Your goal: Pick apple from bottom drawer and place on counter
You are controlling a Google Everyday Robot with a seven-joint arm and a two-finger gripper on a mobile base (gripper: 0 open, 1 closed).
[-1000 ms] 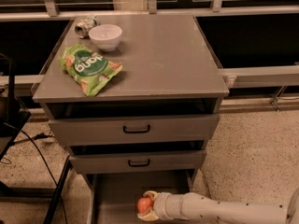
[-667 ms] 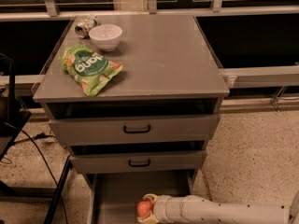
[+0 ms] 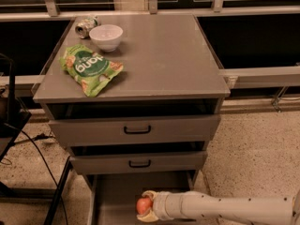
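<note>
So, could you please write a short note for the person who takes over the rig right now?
The gripper is down in the open bottom drawer, shut on the apple.
The counter holds a white bowl, a can and a green snack bag; no apple there.
Done: apple grasped.
Left: lift it out, set it on a bare part of the counter, release.
</note>
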